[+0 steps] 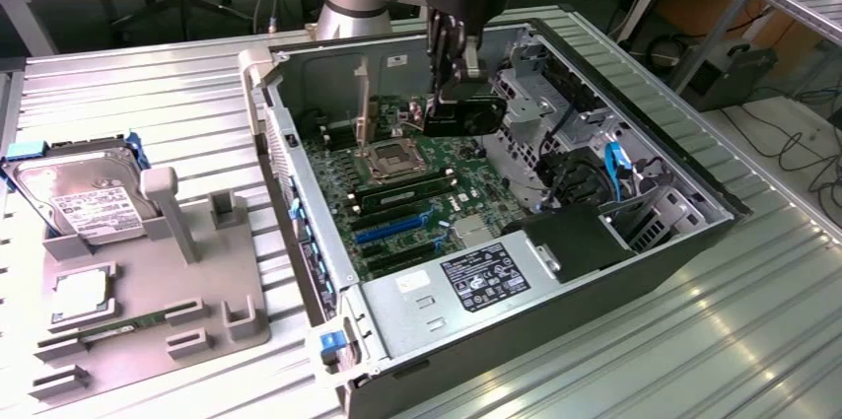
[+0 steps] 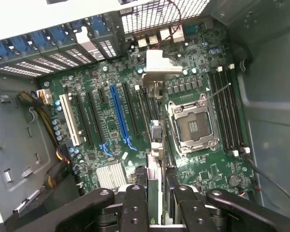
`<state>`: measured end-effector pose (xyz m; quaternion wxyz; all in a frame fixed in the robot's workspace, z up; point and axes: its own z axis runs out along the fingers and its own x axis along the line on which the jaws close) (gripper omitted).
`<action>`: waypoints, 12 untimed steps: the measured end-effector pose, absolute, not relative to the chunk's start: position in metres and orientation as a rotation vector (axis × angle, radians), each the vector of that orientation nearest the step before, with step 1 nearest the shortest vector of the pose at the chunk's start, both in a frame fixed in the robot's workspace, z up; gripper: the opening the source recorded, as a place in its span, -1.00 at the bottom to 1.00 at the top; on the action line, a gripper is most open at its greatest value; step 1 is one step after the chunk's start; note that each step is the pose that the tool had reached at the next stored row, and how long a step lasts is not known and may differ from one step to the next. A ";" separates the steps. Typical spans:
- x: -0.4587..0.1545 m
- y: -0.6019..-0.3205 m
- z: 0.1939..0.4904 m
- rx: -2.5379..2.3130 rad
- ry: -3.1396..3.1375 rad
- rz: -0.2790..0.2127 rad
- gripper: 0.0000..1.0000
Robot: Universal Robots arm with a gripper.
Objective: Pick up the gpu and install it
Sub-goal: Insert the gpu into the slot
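The gpu (image 1: 463, 118) hangs upright inside the open computer case (image 1: 684, 232), just above the green motherboard (image 1: 421, 192). My gripper (image 1: 455, 79) reaches down into the case from above and is shut on the card's top edge. In the wrist view I look down along the thin card (image 2: 155, 145), seen edge-on between my two black fingers (image 2: 135, 203), with its silvery bracket (image 2: 158, 67) at the far end near the rear slot openings. The card hovers between the blue expansion slot (image 2: 120, 113) and the processor socket (image 2: 193, 125).
A grey parts holder (image 1: 158, 291) lies at the exterior view's left with a hard drive (image 1: 79, 192), a processor (image 1: 79, 296) and a memory stick (image 1: 125, 330). The power supply (image 1: 474, 276) and drive cages (image 1: 539, 113) crowd the case interior. Cables (image 2: 53, 145) run beside the board.
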<state>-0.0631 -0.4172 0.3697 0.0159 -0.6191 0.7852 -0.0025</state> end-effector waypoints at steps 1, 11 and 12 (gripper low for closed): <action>-0.063 -0.417 0.370 -1.932 2.437 -0.008 -0.48; -0.063 -0.417 0.370 -2.003 2.379 -0.006 -0.48; -0.063 -0.417 0.370 -2.012 2.371 -0.006 -0.48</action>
